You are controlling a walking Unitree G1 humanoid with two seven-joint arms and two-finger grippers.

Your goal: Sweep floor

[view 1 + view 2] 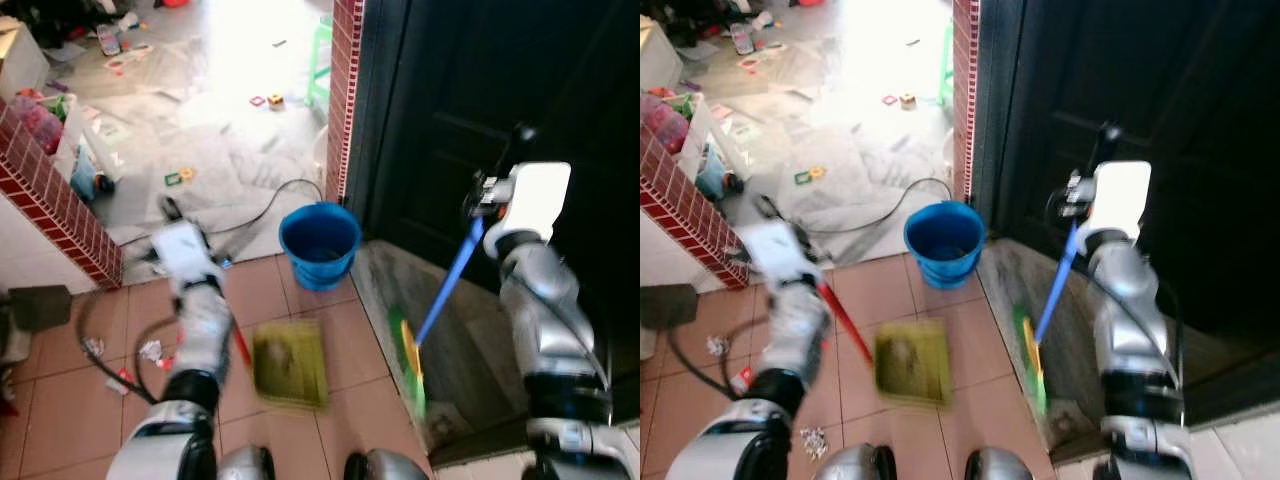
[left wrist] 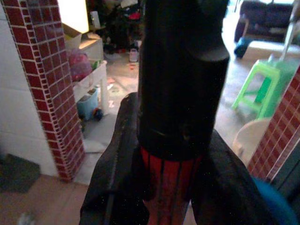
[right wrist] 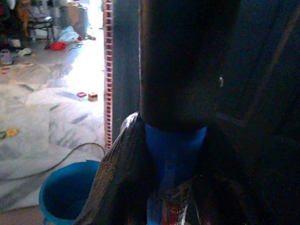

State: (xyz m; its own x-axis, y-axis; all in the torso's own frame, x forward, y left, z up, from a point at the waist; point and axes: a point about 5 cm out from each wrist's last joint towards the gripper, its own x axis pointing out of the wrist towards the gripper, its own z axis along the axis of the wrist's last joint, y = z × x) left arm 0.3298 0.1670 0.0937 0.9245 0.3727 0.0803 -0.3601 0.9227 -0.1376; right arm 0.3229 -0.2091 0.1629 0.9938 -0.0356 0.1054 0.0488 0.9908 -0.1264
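My left gripper [image 1: 172, 212] is shut on the black top end of a red dustpan handle [image 1: 843, 318]. The handle slants down to a yellow-green dustpan [image 1: 290, 365] held just above the terracotta tiles just in front of me. In the left wrist view the black fingers [image 2: 117, 178] clamp the red and black handle [image 2: 171, 187]. My right gripper [image 1: 487, 195], raised by the dark door, is shut on a blue broom handle [image 1: 450, 280]. The green and yellow broom head [image 1: 411, 365] rests on the grey sill. Small paper scraps [image 1: 150, 350] lie on the tiles at my left.
A blue bucket [image 1: 320, 245] stands just beyond the dustpan. A red-tiled pillar [image 1: 345, 90] and dark door [image 1: 480, 100] close the right side. A tall red-tiled pillar [image 1: 60, 200] stands left. A black cable [image 1: 270, 200] crosses the floor beyond; a green stool [image 1: 320, 60] stands farther off.
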